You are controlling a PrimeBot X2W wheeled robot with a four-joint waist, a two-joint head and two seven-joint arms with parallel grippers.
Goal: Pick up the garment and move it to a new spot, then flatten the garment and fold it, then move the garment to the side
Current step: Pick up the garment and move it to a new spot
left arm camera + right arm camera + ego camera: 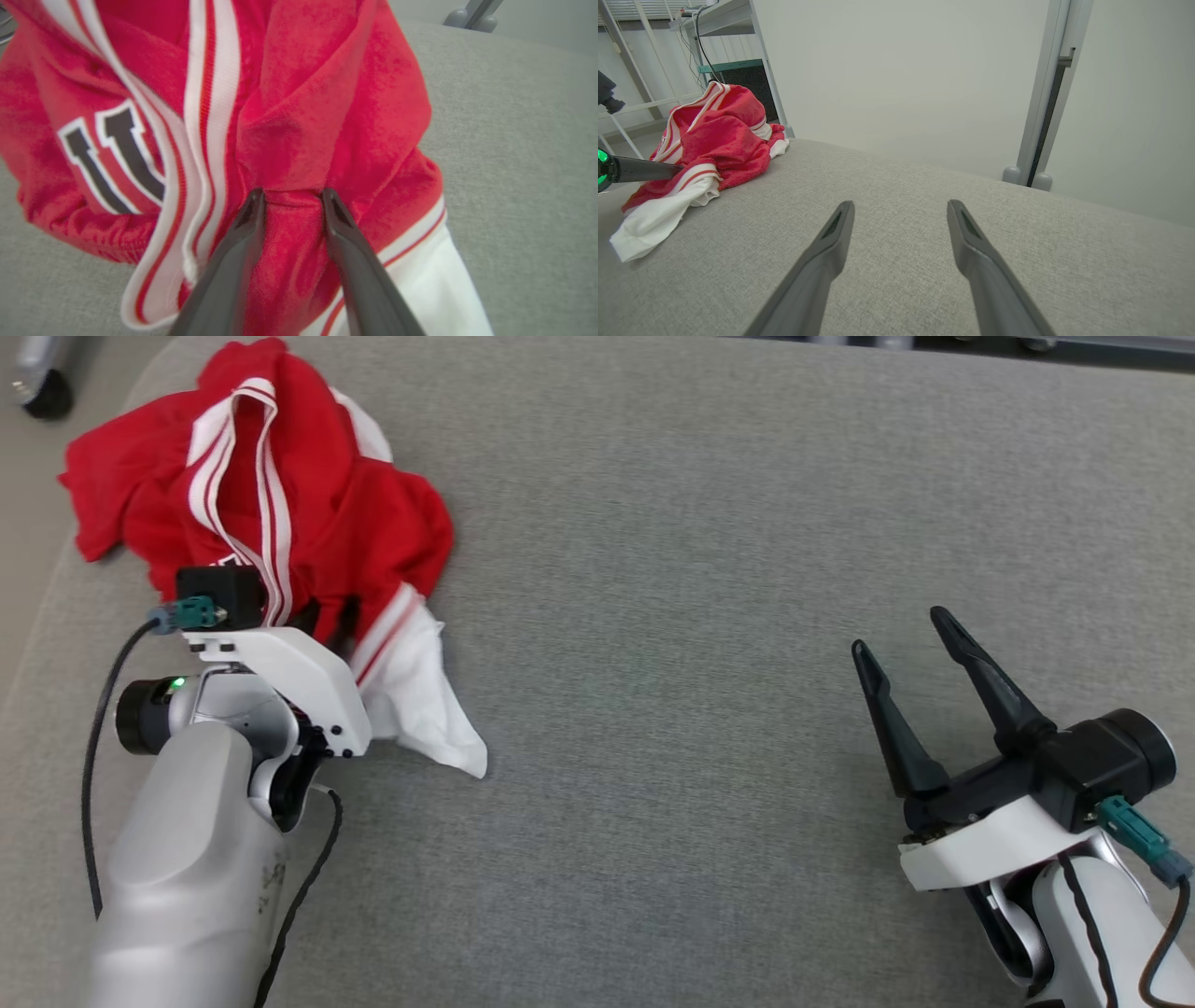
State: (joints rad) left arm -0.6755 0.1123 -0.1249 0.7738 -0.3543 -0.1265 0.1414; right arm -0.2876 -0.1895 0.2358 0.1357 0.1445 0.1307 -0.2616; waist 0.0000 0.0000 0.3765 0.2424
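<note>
Grey woven fabric is covering a wide padded surface (700,569). A crumpled red garment (373,532) with white stripes and a white sleeve is lying on it at the upper left of the head view. The left hand (292,198) is pressing into it, fingers partly apart with a red fold between the tips; whether it is gripping, I cannot tell. The right hand (901,633) is showing at the lower right, fingers spread wide, well apart from the garment.
</note>
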